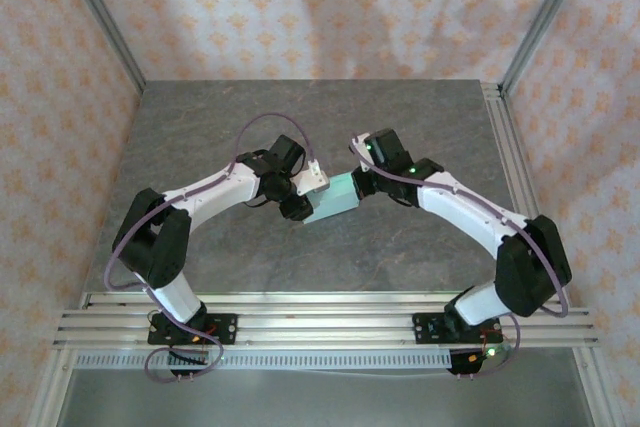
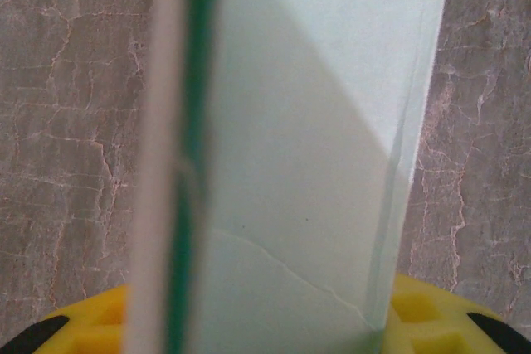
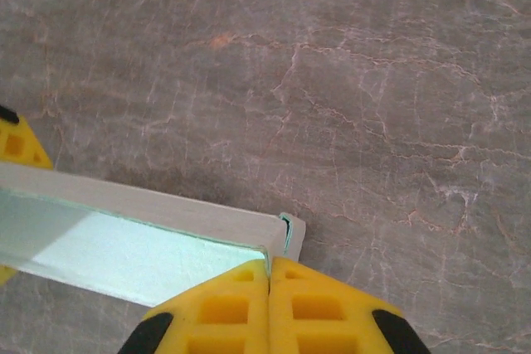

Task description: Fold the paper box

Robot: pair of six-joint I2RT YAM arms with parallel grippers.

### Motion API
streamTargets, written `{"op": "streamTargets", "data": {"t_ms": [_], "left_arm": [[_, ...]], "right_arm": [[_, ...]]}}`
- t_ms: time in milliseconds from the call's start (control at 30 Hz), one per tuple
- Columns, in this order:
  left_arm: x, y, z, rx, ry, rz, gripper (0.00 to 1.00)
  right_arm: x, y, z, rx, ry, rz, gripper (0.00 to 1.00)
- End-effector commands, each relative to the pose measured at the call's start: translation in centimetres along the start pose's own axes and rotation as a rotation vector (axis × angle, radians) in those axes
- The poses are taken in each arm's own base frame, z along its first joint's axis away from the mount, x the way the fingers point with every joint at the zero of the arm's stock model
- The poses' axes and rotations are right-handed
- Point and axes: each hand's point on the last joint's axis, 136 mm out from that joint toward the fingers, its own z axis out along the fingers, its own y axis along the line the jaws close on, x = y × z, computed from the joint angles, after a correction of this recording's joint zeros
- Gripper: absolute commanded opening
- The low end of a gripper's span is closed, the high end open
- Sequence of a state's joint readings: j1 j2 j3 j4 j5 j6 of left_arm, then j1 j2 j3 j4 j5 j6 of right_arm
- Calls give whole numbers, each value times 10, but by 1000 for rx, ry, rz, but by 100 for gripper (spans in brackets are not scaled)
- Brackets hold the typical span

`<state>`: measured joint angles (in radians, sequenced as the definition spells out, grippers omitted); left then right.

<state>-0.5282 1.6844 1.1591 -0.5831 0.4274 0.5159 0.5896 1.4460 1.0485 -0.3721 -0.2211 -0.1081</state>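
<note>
Two arms reach in toward each other over the middle of the grey marbled table (image 1: 200,127), and the paper box (image 1: 334,201) sits between them, a pale mint-green, flat rectangular shape. My left gripper (image 1: 303,205) is at the box's left end and my right gripper (image 1: 357,185) at its right end, so both wrists crowd the box and hide its ends from above. On the left wrist camera the box stands edge-on right against the lens, with one yellow finger pad (image 2: 419,312) on each side of it; those fingers are part spread and clamp the box across its width. On the right wrist camera the yellow fingers (image 3: 224,308) are pressed together, their tips touching the box's end corner; whether a thin flap is nipped in the seam I cannot tell. A tip of the left gripper's finger (image 3: 17,145) shows beside the box's long wall. Patterned walls (image 1: 60,97) enclose the table, and aluminium rails (image 1: 320,315) run along its near edge.
</note>
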Motion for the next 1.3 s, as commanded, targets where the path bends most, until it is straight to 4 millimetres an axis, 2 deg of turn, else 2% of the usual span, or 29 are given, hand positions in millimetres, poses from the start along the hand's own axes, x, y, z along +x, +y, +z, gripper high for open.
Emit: {"op": "streamTargets", "data": {"t_ms": [0, 167, 333, 500, 667, 867, 1067, 1267], "left_arm": [[2, 11, 11, -45, 22, -48, 36], [5, 12, 12, -68, 40, -40, 36], [3, 13, 12, -73, 38, -49, 36], [2, 13, 11, -74, 34, -51, 36], [2, 12, 12, -67, 33, -49, 37], [-19, -1, 2, 8, -53, -88, 39], [-28, 1, -13, -31, -124, -123, 55], [-39, 7, -39, -178, -261, -172, 75]], "right_arm": [[-12, 8, -9, -6, -92, 103, 0], [-6, -1, -15, 55, -23, 92, 0], [-2, 2, -12, 46, 29, 144, 0], [11, -1, -5, 55, 37, 182, 0], [26, -6, -1, 69, 27, 129, 0], [27, -6, 0, 59, -9, 109, 0], [18, -6, -5, 69, -22, 150, 0], [18, -15, -12, 125, 5, 183, 0]]}}
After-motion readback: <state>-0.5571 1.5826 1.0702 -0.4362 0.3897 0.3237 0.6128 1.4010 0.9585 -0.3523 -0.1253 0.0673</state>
